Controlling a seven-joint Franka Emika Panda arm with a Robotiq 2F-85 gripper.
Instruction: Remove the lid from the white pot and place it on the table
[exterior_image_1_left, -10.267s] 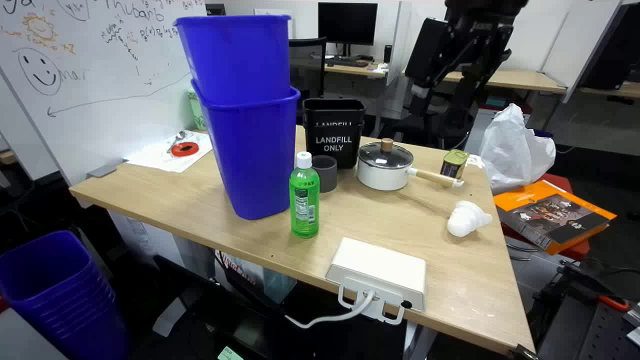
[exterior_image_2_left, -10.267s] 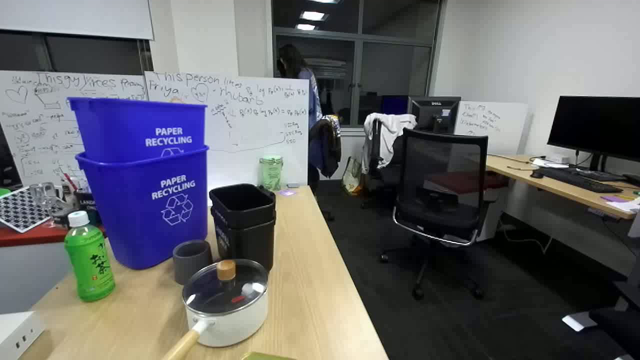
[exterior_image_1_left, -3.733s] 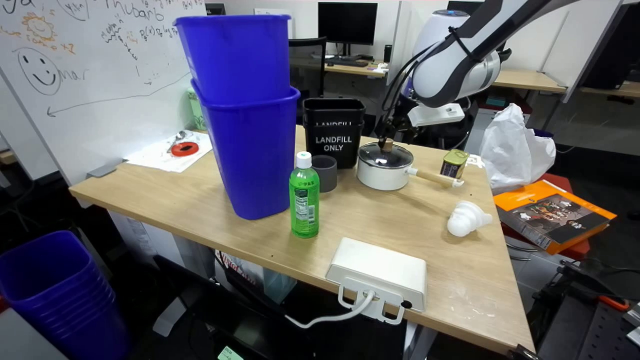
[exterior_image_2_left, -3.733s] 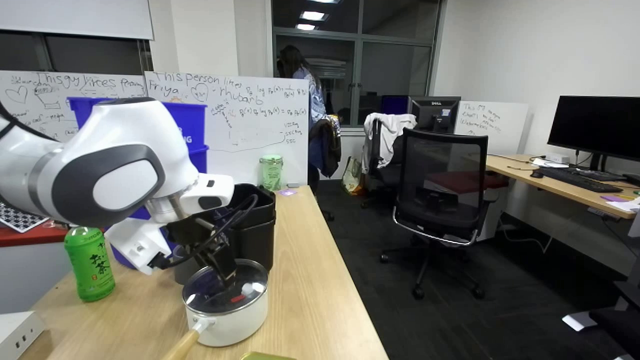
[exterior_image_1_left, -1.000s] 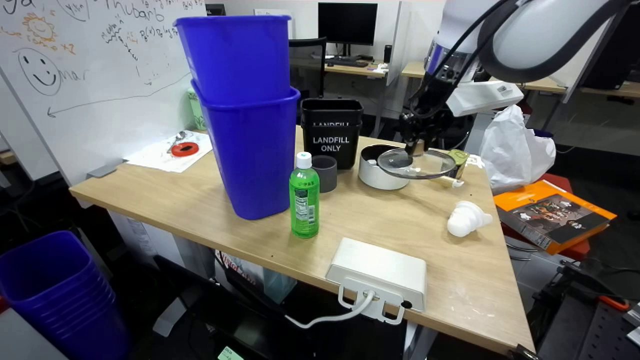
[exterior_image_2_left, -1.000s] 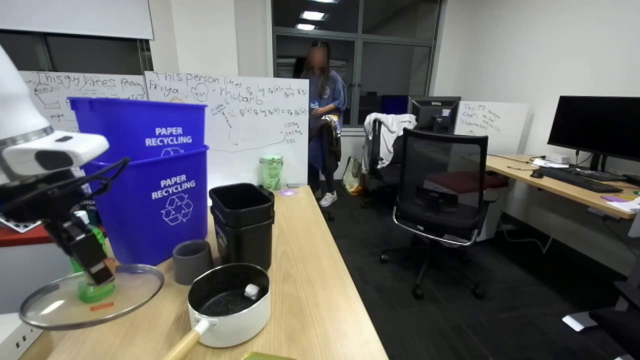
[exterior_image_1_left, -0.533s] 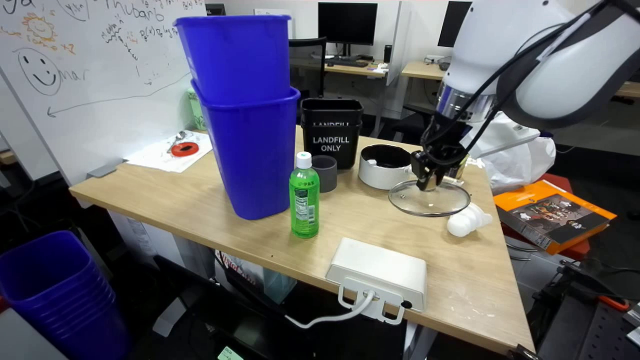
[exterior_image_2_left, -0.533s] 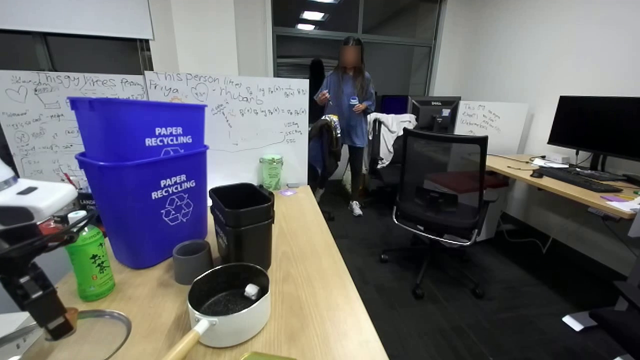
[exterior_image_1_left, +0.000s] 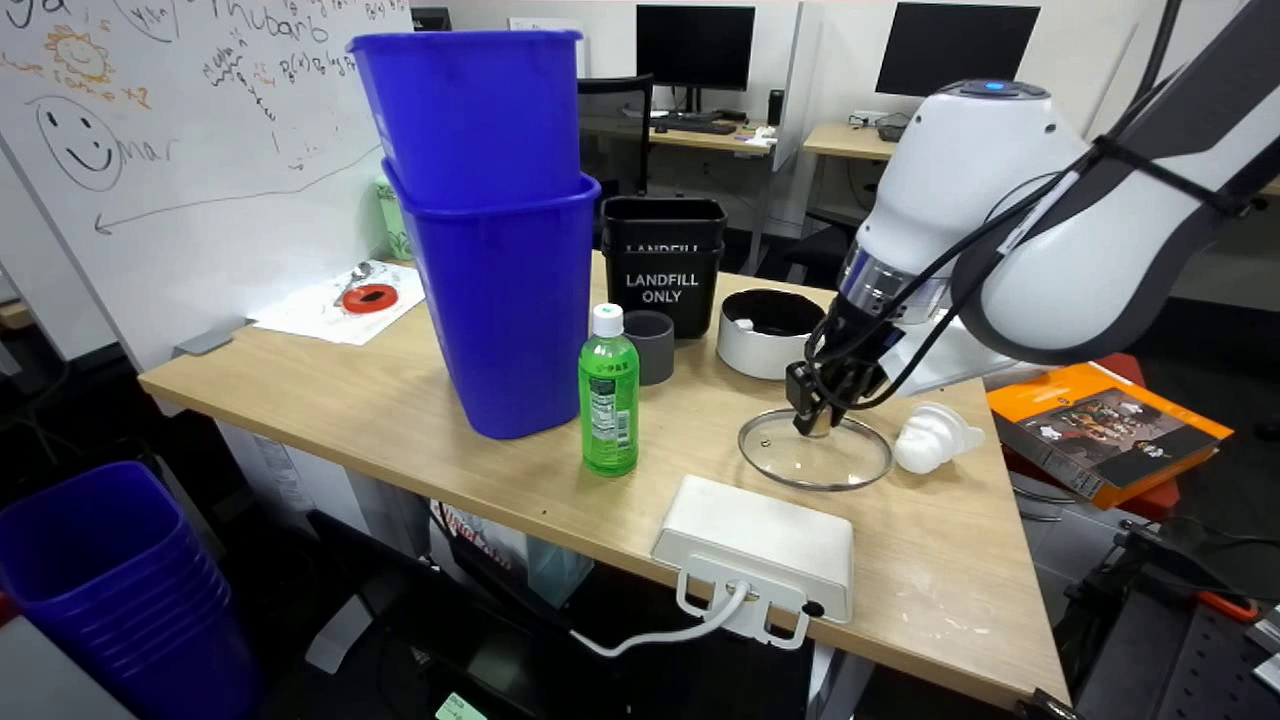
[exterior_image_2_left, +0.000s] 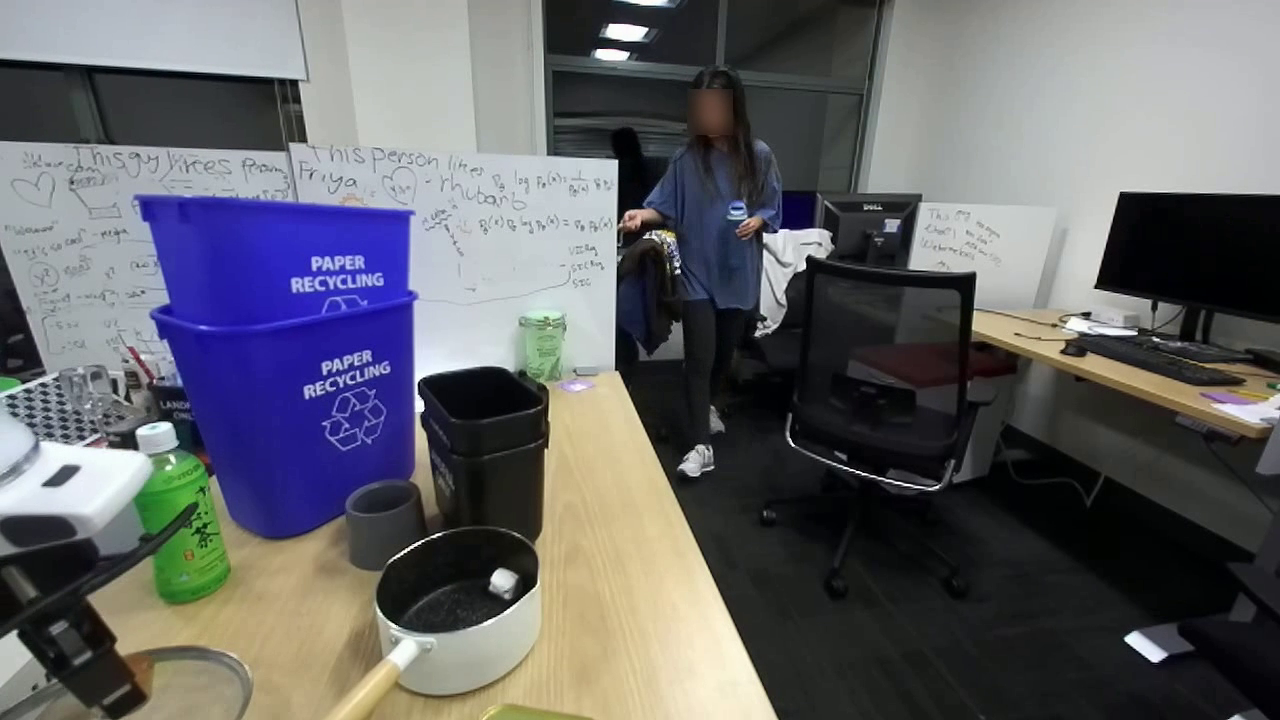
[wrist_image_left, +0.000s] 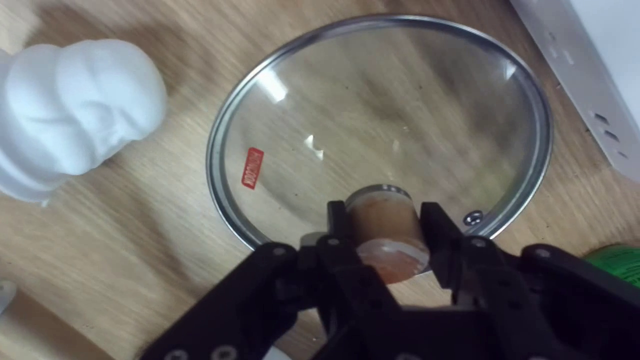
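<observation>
The glass lid (exterior_image_1_left: 785, 462) with its metal rim hangs level, low over or on the tan table (exterior_image_1_left: 920, 570); whether it touches the wood I cannot tell. My gripper (wrist_image_left: 383, 215) is shut on the lid's brown wooden knob, one black finger on each side. In an exterior view the lid (exterior_image_2_left: 200, 685) is partly cut off at the bottom left corner. Behind the lid, the white pot (exterior_image_1_left: 757, 352) stands uncovered. Its dark inside holds a small pale piece (exterior_image_2_left: 504, 583), and its wooden handle (exterior_image_2_left: 370, 690) points away from the bins.
A white figurine (exterior_image_1_left: 932, 438) stands close beside the lid, and a flat white box (exterior_image_1_left: 765, 540) lies in front of it. The green bottle (exterior_image_1_left: 610, 410), grey cup (exterior_image_1_left: 652, 350), black bins (exterior_image_1_left: 663, 270) and blue bins (exterior_image_1_left: 500, 310) stand on the other side.
The gripper took the knob and lifted the lid off the pot. Over the last second the lid has come away from the pot and down, between figurine and bottle. A person walked nearer.
</observation>
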